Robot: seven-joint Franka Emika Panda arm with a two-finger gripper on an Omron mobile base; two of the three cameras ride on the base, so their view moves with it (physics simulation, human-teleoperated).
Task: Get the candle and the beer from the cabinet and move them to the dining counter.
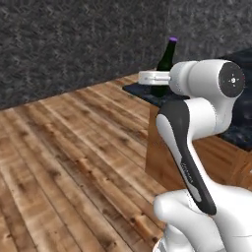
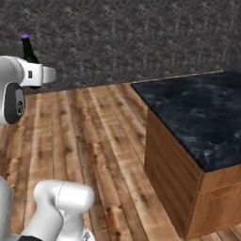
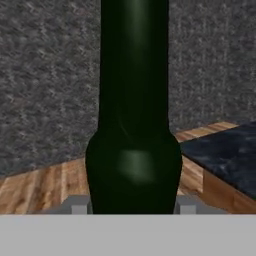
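Upright — beer (image 3: pixel 134 125) in pincer (image 3: pixel 134 206).

Arm (image 1: pixel 197 147) is presenting glossy white rounded shells, a dark grey band running along one link, and a dark round joint cap (image 1: pixel 232 78) showing small pale markings.

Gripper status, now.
Gripper: closed on the beer bottle, which stands upright between its fingers, short of the dining counter.
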